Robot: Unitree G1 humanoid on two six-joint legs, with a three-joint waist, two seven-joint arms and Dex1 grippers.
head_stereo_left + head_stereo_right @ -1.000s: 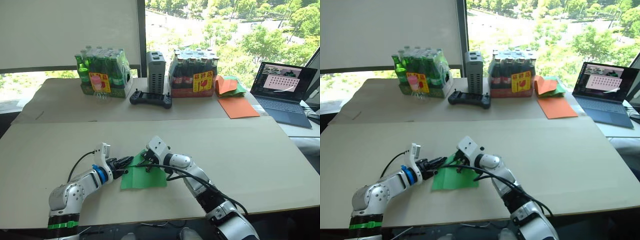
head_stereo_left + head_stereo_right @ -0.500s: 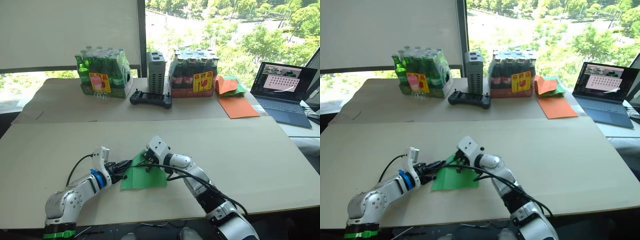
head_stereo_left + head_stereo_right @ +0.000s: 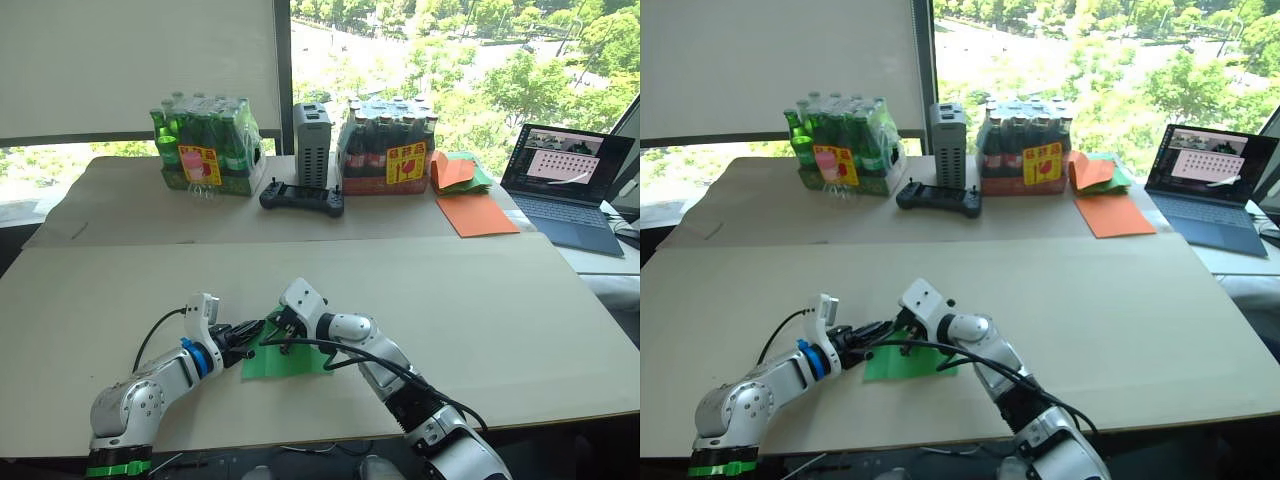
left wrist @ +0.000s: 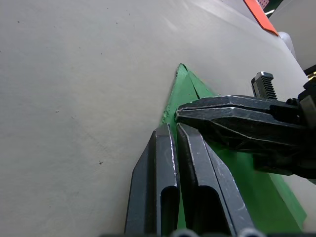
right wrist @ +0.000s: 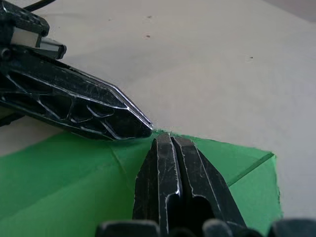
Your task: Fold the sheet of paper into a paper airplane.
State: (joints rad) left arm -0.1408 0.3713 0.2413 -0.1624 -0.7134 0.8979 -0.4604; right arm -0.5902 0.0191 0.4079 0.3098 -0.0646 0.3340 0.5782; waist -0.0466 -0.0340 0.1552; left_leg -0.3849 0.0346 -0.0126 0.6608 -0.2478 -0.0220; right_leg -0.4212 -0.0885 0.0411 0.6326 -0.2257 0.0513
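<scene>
1. The sheet of paper (image 3: 288, 358), bright green and partly folded with crease lines visible, lies flat on the near table (image 3: 480, 310), towards the robot's left of centre and close to the near edge.
2. The left gripper (image 3: 255, 329) sits at the sheet's left edge. In the left wrist view its two black fingers (image 4: 195, 168) are pressed together, their tips at the paper's edge. Whether paper is caught between them cannot be told.
3. The right gripper (image 5: 164, 142) rests on the sheet near the same edge. Its fingers are likewise clenched together, tips down on the green surface, with a diagonal crease running just beside them.
4. The tips of the two grippers nearly touch, meeting at the paper's left edge.
5. On the far table (image 3: 120, 200) stand a pack of green bottles (image 3: 205, 145), a grey upright device (image 3: 311, 144) and a pack of dark bottles (image 3: 388, 146), in a row. A black controller (image 3: 302, 198) lies just in front of the grey device.
6. To the right of the dark bottles lies an orange sheet (image 3: 476, 213), with a mixed orange-and-green paper pile (image 3: 458, 171) behind it.
7. An open laptop (image 3: 566, 185) sits at the far right, well apart from the work area.
</scene>
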